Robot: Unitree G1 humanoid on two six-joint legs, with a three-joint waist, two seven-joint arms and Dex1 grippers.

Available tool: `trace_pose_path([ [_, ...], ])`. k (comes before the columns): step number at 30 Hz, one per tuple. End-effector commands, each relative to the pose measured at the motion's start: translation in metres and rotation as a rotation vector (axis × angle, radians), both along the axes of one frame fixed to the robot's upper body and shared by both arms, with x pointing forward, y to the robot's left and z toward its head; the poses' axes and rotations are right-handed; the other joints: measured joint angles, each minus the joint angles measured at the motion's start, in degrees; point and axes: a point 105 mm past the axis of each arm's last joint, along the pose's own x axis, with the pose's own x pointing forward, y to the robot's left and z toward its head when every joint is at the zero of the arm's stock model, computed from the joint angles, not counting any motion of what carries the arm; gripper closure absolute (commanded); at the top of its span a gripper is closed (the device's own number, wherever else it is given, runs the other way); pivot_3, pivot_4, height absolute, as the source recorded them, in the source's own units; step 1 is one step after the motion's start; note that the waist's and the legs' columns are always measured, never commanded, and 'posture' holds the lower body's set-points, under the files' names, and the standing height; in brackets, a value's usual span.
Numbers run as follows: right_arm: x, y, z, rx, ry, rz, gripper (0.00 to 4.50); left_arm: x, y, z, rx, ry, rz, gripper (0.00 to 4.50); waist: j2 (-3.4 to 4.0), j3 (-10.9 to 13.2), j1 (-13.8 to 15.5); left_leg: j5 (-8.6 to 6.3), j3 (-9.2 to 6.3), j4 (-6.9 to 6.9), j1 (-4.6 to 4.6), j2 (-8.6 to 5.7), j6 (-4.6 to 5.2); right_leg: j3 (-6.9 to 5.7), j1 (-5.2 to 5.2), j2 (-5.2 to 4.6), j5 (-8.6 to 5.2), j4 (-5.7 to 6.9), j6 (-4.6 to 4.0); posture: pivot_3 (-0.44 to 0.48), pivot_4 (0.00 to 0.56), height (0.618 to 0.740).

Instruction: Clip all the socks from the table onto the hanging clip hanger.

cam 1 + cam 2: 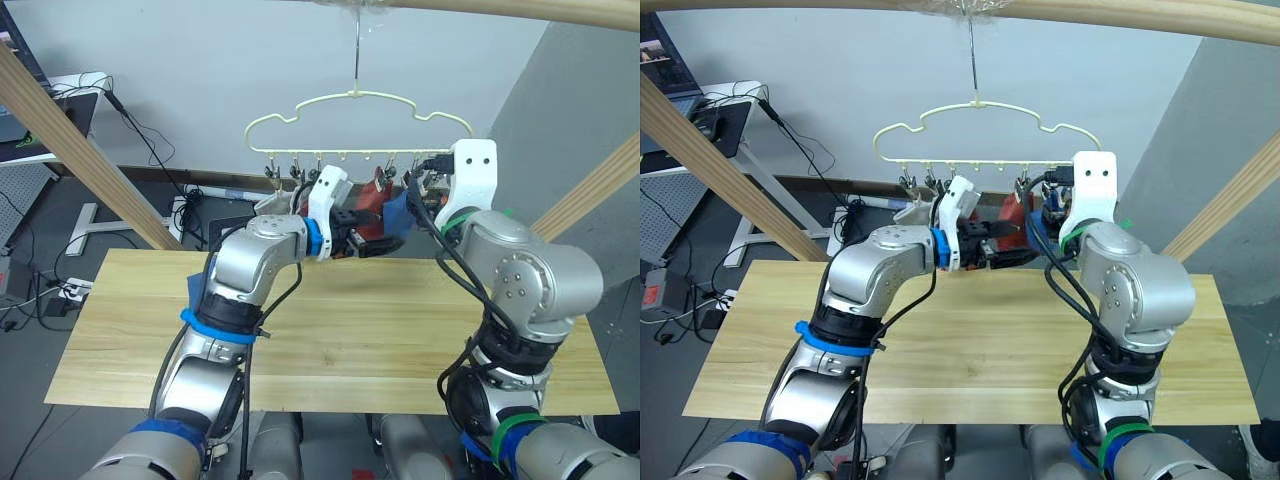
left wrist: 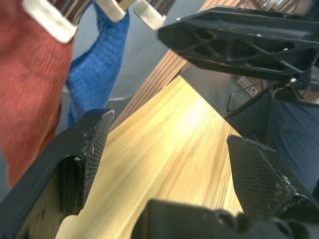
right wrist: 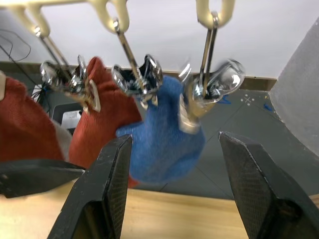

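Risked most, by my judgement, a knock to the clip hanger point(image 1: 360, 105): hung from a single hook at 12 o'clock above the desk point(image 1: 350, 330), free to swing, with both arms crowded close under its clip row. Could have shaken a hold loose with a careless withdrawal, since a finger edge catching soft fabric would drag a sock down out of its clip. Could also have had one arm clip the other, the two wrists being so near under the hanger.

Found the blue sock point(image 3: 164, 139) dangling from a metal clip point(image 3: 219, 82), with a rust-red sock point(image 3: 94, 119) just beside it at its 9 o'clock and more red fabric beyond. Could not tell how many socks hung in all.

Left arm: reached up and forward from 7 o'clock, elbow bent, wrist turned inward toward the hanging socks. Left fingers point(image 2: 84, 149) spread wide, gripping nothing, red and blue fabric just beside one of them.

Right arm: folded steeply upward from 5 o'clock, wrist raised to the clip row. Right fingers point(image 3: 112, 184) likewise spread apart and empty, framing the blue sock from below without touching it.
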Motion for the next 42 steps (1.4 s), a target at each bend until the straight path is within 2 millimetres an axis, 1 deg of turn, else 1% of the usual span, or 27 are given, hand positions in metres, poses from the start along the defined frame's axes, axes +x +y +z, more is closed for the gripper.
trace_pose_path([
  [1,-0.010,-0.001,0.009,-0.005,-0.060,0.033,1.64,-0.010,0.005,0.015,-0.033,-0.052,-0.019,0.30,0.00,0.00,-0.04,0.00,0.01,0.00,0.00,0.00,0.00,0.02,0.00,0.00,0.00,0.00,0.00,-0.116,0.274,0.740],
  [5,-0.015,-0.008,0.007,-0.018,-0.072,0.009,1.64,-0.017,0.022,0.022,-0.053,-0.074,-0.007,0.30,0.00,0.00,-0.11,0.00,0.01,0.00,0.00,0.01,0.00,0.01,0.00,0.00,0.00,0.00,0.00,-0.122,0.271,0.740],
  [7,-0.015,-0.010,0.008,-0.016,-0.078,-0.015,1.64,-0.018,0.031,0.029,-0.072,-0.112,0.003,0.30,0.00,0.00,-0.13,0.00,0.01,0.01,0.00,0.01,0.00,0.02,0.00,0.00,0.00,0.00,0.00,-0.121,0.267,0.740],
  [12,-0.012,-0.012,0.009,0.003,-0.105,-0.065,1.64,-0.022,0.047,0.037,-0.094,-0.151,0.021,0.30,0.00,0.00,-0.14,0.00,0.02,0.02,0.01,0.01,0.00,0.02,0.00,0.00,0.00,0.00,0.00,-0.109,0.260,0.740],
  [18,-0.008,-0.011,0.012,0.032,-0.149,-0.111,1.64,-0.034,0.064,0.047,-0.107,-0.229,-0.005,0.30,0.00,0.00,-0.12,0.00,0.02,0.01,0.01,0.02,-0.01,0.01,0.00,-0.01,0.00,-0.02,0.00,-0.100,0.253,0.740],
  [23,-0.007,-0.008,0.011,0.049,-0.163,-0.121,1.64,-0.039,0.073,0.054,-0.100,-0.274,-0.029,0.30,0.00,-0.01,-0.07,0.00,0.02,0.02,0.01,0.01,-0.01,0.01,0.00,-0.02,0.00,-0.01,0.00,-0.092,0.251,0.740],
  [31,-0.001,-0.004,0.011,0.065,-0.171,-0.128,1.64,-0.043,0.079,0.064,-0.098,-0.308,-0.047,0.30,0.00,-0.01,-0.03,0.00,0.02,0.02,0.01,0.02,-0.01,-0.01,0.00,-0.02,0.00,0.00,0.00,-0.074,0.244,0.740],
  [42,0.011,-0.005,0.013,0.066,-0.183,-0.144,1.64,-0.047,0.088,0.066,-0.076,-0.315,-0.026,0.30,0.00,-0.02,0.14,0.00,0.02,0.02,0.01,0.02,0.00,-0.01,0.00,-0.02,0.01,0.01,-0.01,-0.049,0.247,0.740],
])
